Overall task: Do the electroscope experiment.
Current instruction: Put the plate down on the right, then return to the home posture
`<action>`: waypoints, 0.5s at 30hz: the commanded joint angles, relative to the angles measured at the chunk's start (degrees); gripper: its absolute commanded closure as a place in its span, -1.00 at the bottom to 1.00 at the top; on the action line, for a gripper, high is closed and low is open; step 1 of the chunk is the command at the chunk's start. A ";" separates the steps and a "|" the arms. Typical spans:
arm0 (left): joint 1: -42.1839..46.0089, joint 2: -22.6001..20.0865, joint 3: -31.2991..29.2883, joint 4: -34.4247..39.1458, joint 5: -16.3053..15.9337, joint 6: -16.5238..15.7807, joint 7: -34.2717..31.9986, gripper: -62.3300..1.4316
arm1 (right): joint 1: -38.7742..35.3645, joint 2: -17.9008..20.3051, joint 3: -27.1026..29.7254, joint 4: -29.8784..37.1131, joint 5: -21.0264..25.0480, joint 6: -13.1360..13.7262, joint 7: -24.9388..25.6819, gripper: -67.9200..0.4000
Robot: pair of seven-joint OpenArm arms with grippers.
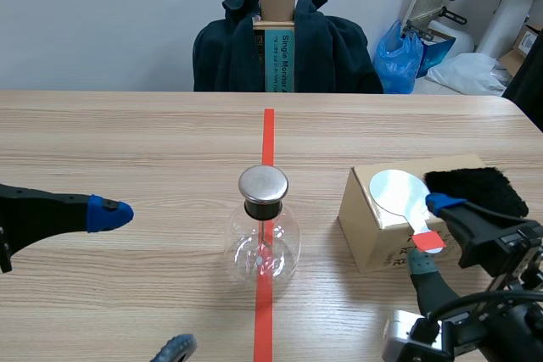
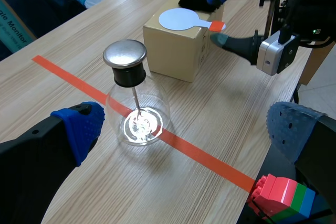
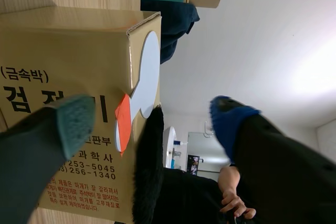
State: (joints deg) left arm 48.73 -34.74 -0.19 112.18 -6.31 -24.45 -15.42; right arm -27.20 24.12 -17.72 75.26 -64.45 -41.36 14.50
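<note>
Electroscope flask (image 1: 263,226) upright on tape line. L gripper (image 1: 142,281) beside flask, jaws wide open, no contact. R gripper (image 1: 428,233) jaws open, astride orange handle of disc paddle (image 1: 394,191) atop cardboard box (image 1: 373,231).

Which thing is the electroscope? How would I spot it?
Find the orange-red tape line running down the middle of the wooden table. Standing on it is a round clear glass flask with a black neck and silver metal cap; unlike the tan cardboard box beside it, it is see-through.
</note>
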 commanded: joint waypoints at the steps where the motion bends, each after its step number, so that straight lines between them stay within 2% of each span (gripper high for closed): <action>1: -0.02 0.28 0.09 1.20 -0.61 -0.11 -1.01 -1.00 | 0.55 0.00 0.02 1.01 0.39 -3.50 -0.07 -0.80; 3: -0.02 0.28 0.09 1.20 -0.90 -0.11 -1.03 -1.00 | 0.55 0.04 0.02 1.01 0.39 -3.50 -0.09 -0.91; 8: -0.02 0.31 0.09 1.20 -3.17 -0.11 -1.29 -1.00 | 0.35 0.04 0.02 1.01 0.50 -3.50 -1.46 -0.92; 12: -0.04 0.44 0.09 1.20 -3.15 -0.09 -1.49 -1.00 | -1.07 0.72 0.02 1.11 2.82 -3.50 -1.42 -0.92; 15: -0.04 0.44 0.07 1.20 -3.15 -0.09 -1.51 -1.00 | -4.24 2.56 0.02 1.33 5.27 -3.50 0.76 -0.92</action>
State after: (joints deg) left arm 48.73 -34.59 -0.19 112.18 -8.91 -24.45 -15.70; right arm -29.63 24.95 -17.72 75.40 -59.86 -41.39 14.46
